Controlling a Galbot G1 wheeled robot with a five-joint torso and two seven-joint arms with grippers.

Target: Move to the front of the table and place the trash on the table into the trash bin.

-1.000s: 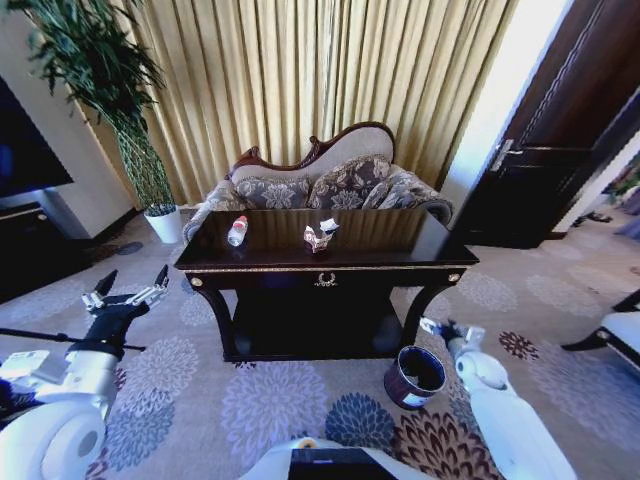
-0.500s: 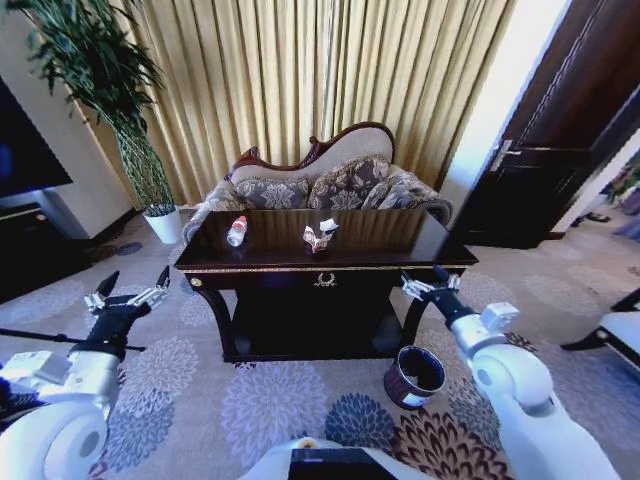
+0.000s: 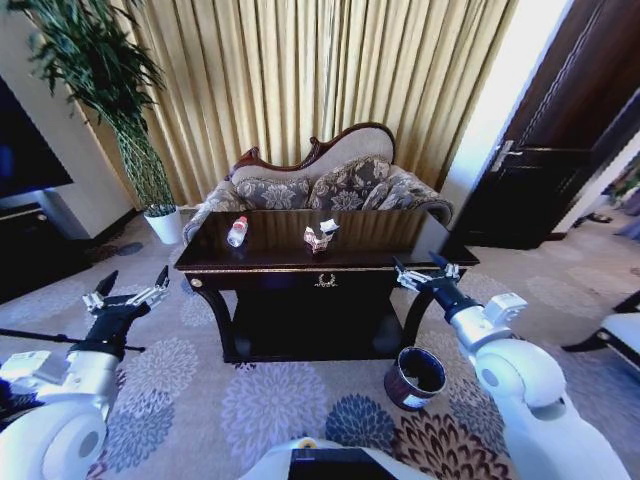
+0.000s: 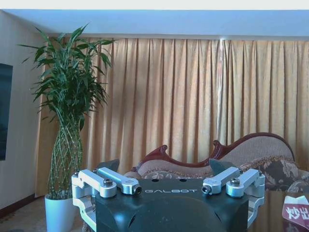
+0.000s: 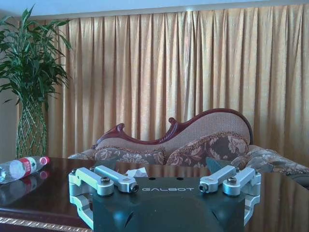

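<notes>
Lying on the dark glossy table [image 3: 400, 235]: bottle [image 3: 237, 231] toward its left end, crumpled wrapper [image 3: 318, 236] mid-top. Probably light, slick, prone to rolling; best pinched across the body. Right gripper [image 3: 422, 272] at the front edge, fingers wide; left gripper [image 3: 128, 290] low, also spread.

Dark glossy brown table [image 3: 400, 240] with gold emblem [image 3: 325, 280]; clear bottle [image 3: 237, 231], red cap and label. White-and-reddish wrapper [image 3: 318, 236]. Dark trash bin [image 3: 414, 377]; floral-patterned carpet [image 3: 270, 400] in purple, grey.
</notes>
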